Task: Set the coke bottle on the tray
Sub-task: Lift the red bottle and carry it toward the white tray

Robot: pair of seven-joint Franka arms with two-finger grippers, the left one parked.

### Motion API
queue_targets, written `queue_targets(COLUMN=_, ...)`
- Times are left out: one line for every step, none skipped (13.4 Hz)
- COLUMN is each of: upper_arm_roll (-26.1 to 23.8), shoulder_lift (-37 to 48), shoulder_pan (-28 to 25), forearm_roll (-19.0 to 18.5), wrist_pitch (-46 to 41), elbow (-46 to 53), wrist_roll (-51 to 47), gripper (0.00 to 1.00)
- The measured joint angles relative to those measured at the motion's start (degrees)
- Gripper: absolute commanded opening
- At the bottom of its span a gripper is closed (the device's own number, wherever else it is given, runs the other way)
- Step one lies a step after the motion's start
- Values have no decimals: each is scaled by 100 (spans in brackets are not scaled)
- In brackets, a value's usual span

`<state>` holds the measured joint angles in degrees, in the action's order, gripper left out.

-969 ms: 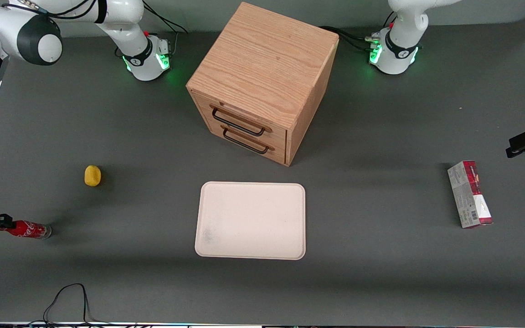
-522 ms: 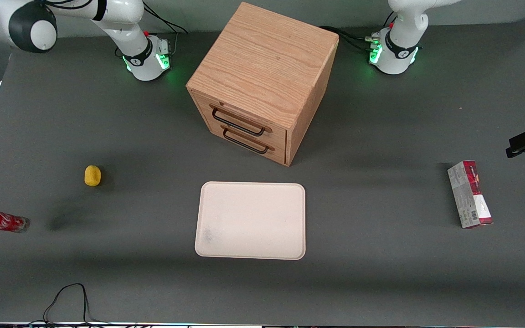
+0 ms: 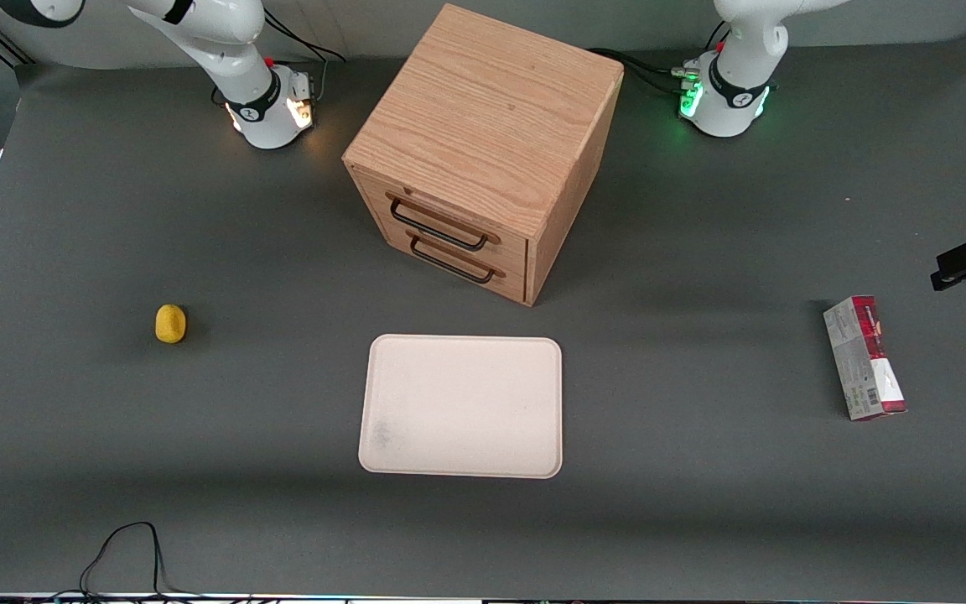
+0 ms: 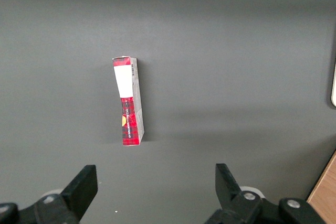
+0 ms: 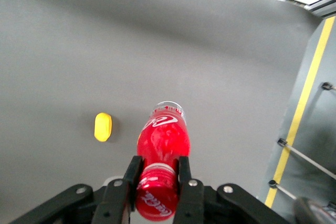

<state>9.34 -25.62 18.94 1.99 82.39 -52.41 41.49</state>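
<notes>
At the left of the front frame lies a yellow lump (image 3: pixel 170 324); the gripper (image 5: pixel 157 182) is out of that frame, its fingers (image 5: pixel 132 171) clamped on the coke bottle's (image 5: pixel 163 140) neck, high over the bench (image 3: pixel 701 470). Held only there, the bottle could swing or slip during the carry. Centre frame, the tray (image 3: pixel 462 407) holds nothing; the cabinet's (image 3: pixel 483 151) drawers are shut. A carton (image 3: pixel 864 356) lies at right.

I log: red coke bottle (image 5: pixel 161 145), white script; black pincer (image 5: pixel 157 174); cream tray (image 3: pixel 461 406); yellow lump (image 3: pixel 170 324); grey bench (image 3: pixel 701 470).
</notes>
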Motion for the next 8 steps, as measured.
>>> queue_targets(upper_arm_roll=-5, shoulder_lift=142, shoulder_pan=-3, forearm_roll=-3, wrist_pitch=-133, elbow=41, wrist_roll=39, gripper=0)
queue_targets(upper_arm_roll=-21, shoulder_lift=234, shoulder_pan=-18, forearm_roll=-2, wrist_pitch=-264, elbow=83, wrist_roll=58, gripper=0)
queue_targets(upper_arm_roll=-71, shoulder_lift=282, shoulder_pan=-57, forearm_roll=3, wrist_pitch=-345, elbow=87, wrist_roll=69, gripper=0)
queue_targets(upper_arm_roll=-144, shoulder_lift=284, shoulder_pan=-156, forearm_roll=6, wrist_pitch=-386, elbow=84, wrist_roll=69, gripper=0)
queue_targets(upper_arm_roll=-204, shoulder_lift=266, shoulder_pan=-347, forearm_roll=8, wrist_pitch=-388, elbow=77, wrist_roll=59, gripper=0)
queue_targets(upper_arm_roll=-233, shoulder_lift=245, shoulder_pan=-632, forearm_roll=8, wrist_pitch=-388, elbow=75, wrist_roll=-34, gripper=0)
queue_targets(upper_arm_roll=-246, shoulder_lift=228, shoulder_pan=-994, forearm_roll=7, wrist_pitch=-388, elbow=75, wrist_roll=-260, gripper=0)
queue_targets(upper_arm_roll=-262, shoulder_lift=220, shoulder_pan=-1379, forearm_roll=5, wrist_pitch=-385, elbow=75, wrist_roll=-575, gripper=0)
